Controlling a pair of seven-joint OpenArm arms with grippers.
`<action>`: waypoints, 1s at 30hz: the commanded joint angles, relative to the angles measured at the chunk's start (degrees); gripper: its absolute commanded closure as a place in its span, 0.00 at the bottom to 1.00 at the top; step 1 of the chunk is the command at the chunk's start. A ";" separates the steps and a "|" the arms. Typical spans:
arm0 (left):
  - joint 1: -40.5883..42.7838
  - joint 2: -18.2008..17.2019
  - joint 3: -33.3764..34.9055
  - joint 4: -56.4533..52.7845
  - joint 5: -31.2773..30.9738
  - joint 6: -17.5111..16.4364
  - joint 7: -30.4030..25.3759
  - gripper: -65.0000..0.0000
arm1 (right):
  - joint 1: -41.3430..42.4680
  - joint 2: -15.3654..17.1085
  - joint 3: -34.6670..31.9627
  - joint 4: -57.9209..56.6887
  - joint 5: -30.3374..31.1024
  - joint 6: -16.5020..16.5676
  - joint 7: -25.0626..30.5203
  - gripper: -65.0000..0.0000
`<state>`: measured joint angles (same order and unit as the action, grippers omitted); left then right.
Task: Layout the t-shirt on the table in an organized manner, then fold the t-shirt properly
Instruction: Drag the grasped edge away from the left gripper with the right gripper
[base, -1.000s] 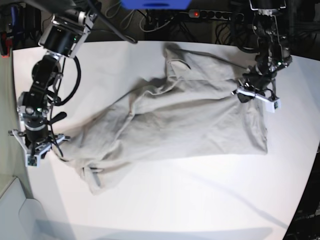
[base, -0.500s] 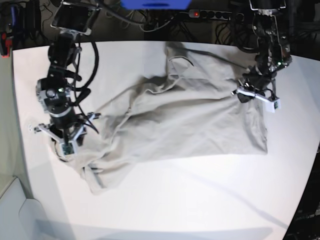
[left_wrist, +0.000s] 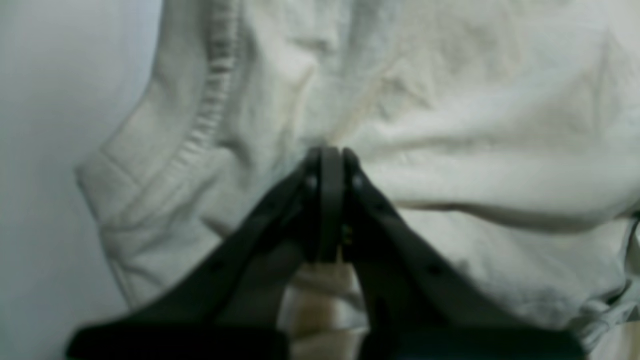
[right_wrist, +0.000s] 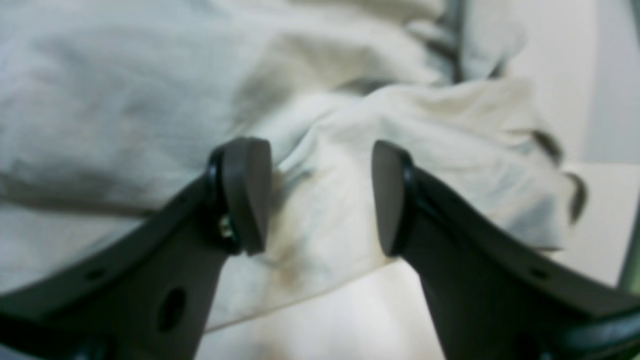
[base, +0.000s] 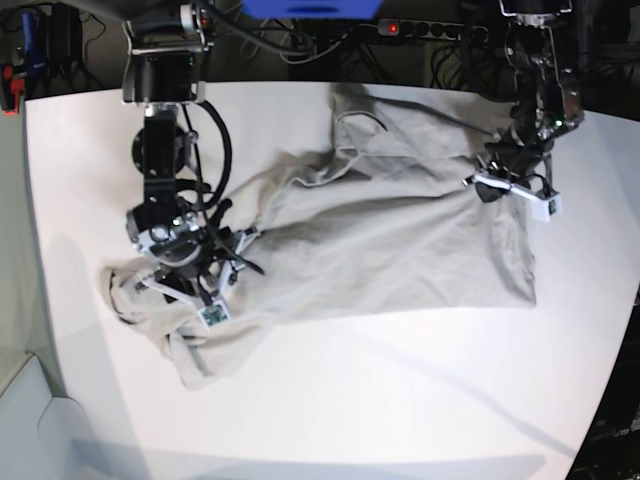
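**Right arm now over the shirt's bunched end, jaws parted**

Since the earlier frames my right arm has swung inward from the table's edge; a second ago it hung past the cloth's corner, and now my right gripper (base: 190, 285) sits over the crumpled end of the t-shirt (base: 400, 235). That end has bunched up with it, and a loop of cloth now curls out toward the table edge. My left arm has not shifted.

In the right wrist view, my right gripper (right_wrist: 320, 197) stands with its jaws apart, the dark pads (right_wrist: 247, 192) on either side of a raised fold of the t-shirt (right_wrist: 125, 100). I cannot tell whether the pads touch the fold. Bare table (right_wrist: 565, 60) shows beyond the cloth.

My left gripper (left_wrist: 330, 165) is pressed fully together, its tips pinching a ridge of the t-shirt (left_wrist: 475, 125) beside a ribbed hem seam. In the base view my left gripper (base: 495, 183) holds the cloth at the far corner.

The t-shirt lies wrinkled across the middle of the white table (base: 400, 400), flatter near my left arm and heaped near my right.
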<state>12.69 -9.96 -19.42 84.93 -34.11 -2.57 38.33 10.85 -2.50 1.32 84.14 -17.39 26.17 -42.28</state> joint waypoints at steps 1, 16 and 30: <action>0.72 -0.29 -0.14 0.31 1.89 2.26 2.95 0.99 | 1.32 0.00 -0.05 0.48 0.38 -0.11 1.10 0.50; 0.19 -0.29 -0.14 0.39 1.89 2.26 2.95 0.99 | 3.08 0.09 0.04 -7.43 0.38 -0.11 1.27 0.83; -0.51 -0.29 -0.14 -0.05 1.89 2.26 2.95 0.99 | -7.20 -0.18 11.21 18.15 0.38 -0.11 0.74 1.00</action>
<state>12.14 -9.85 -19.46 85.08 -33.91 -2.11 39.11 2.66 -3.01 12.53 101.19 -16.73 26.20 -42.52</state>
